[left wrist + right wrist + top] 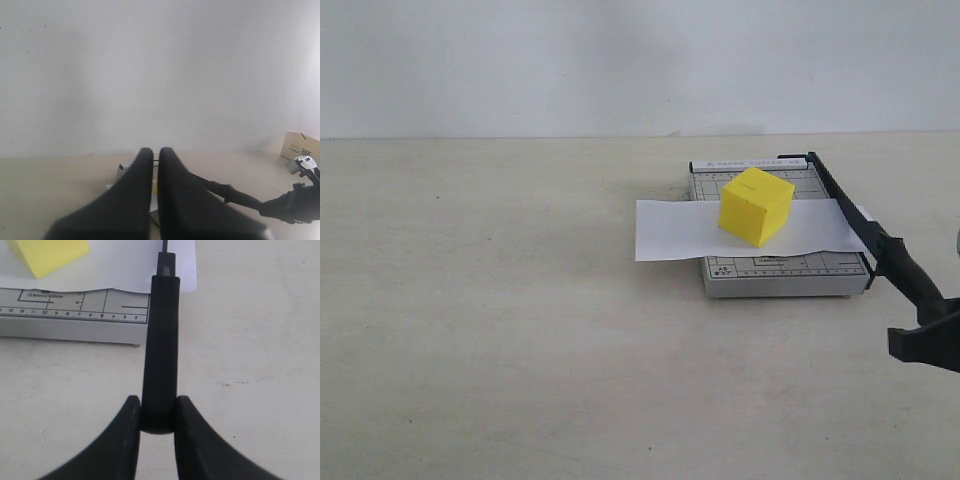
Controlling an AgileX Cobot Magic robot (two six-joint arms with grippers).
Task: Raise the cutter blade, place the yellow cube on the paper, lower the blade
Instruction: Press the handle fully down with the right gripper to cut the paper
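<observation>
The yellow cube rests on the white paper, which lies across the grey gridded cutter base. The cutter blade runs along the base's right edge, sloping only a little above it, out to its thick black handle. My right gripper is shut on the end of that handle at the right edge of the exterior view; the wrist view shows its fingers pressed on both sides. My left gripper is shut and empty, held away from the cutter and out of the exterior view.
The beige table stretches wide to the left and front of the cutter. A pale wall stands behind it. In the left wrist view a small cardboard box sits at the far right.
</observation>
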